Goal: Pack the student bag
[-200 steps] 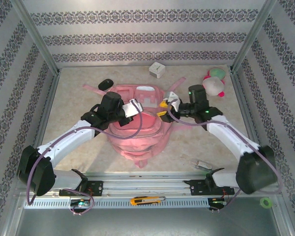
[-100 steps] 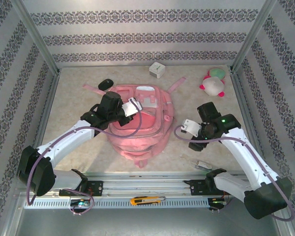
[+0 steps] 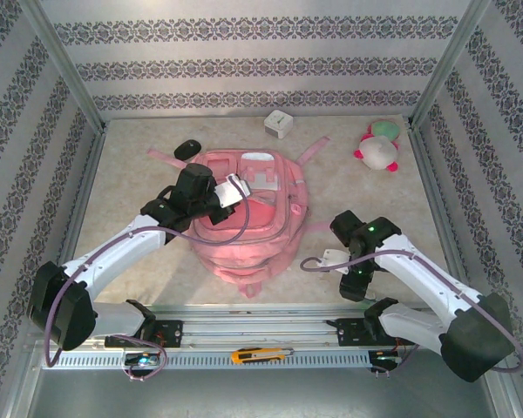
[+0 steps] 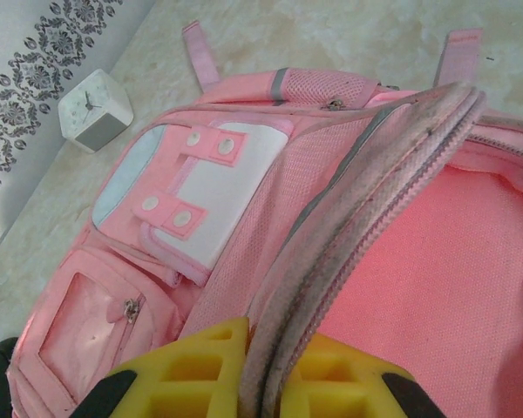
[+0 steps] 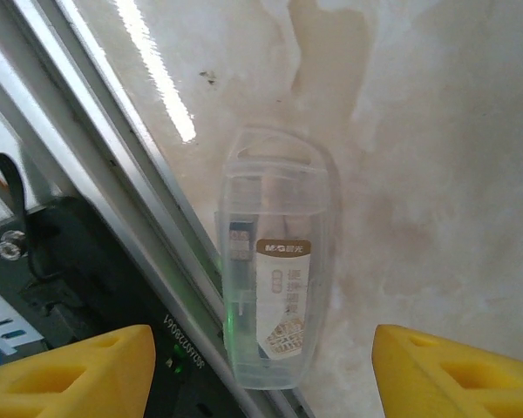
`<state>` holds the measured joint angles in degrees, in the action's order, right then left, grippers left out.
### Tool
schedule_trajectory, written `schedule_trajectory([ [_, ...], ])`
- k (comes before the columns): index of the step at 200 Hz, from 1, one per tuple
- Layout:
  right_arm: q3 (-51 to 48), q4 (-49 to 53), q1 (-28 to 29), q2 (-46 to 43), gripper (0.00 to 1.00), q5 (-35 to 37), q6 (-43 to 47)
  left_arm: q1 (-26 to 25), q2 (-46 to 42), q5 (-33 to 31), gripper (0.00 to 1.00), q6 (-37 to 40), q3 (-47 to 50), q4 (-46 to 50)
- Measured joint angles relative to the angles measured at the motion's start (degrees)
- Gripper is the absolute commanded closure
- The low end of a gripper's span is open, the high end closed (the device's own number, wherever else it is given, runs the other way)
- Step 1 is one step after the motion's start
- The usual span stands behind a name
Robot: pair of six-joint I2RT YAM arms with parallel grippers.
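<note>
Seemingly we are early on: the student bag (image 3: pixel 244 254) lies mid-table, its mouth held agape by our left gripper (image 4: pixel 270 370), clenched on the zip rim. The plush toy (image 3: pixel 379 150) and clock (image 3: pixel 279 124) sit outside it. Our right gripper (image 5: pixel 261 374) has swung from the bag's side to the near rail, jaws spread above a clear case (image 5: pixel 275 279).

student bag (image 4: pixel 244 218): cut off right | clear case (image 5: pixel 275 261): small print unreadable
</note>
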<state>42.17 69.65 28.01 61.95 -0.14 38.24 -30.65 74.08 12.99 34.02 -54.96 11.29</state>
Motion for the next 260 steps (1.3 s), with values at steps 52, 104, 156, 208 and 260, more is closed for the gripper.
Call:
schedule_trajectory([
  [52, -4.1, -4.9, 4.1, 1.9, 0.33, 0.9, -0.6, 0.0, -0.4, 0.0, 0.95, -0.5, 0.9, -0.1],
  [104, -6.7, -8.1, 5.0, 3.5, 0.31, 2.6, -0.8, 0.0, -0.8, 0.0, 0.94, -1.2, 1.5, -0.1],
  [156, -7.5, -13.3, 7.9, 11.6, 0.30, 4.0, -3.0, 0.0, -1.1, 0.0, 0.94, -1.5, 2.0, -0.2],
  [208, -3.9, -13.5, 7.9, 23.1, 0.41, 7.0, -6.4, 0.0, -1.6, -0.2, 0.94, -1.5, 2.3, -0.2],
  [260, -0.3, -10.7, 7.9, 27.7, 0.66, 8.0, -8.3, 0.0, -2.8, -1.2, 0.94, -1.1, 2.8, -0.1],
])
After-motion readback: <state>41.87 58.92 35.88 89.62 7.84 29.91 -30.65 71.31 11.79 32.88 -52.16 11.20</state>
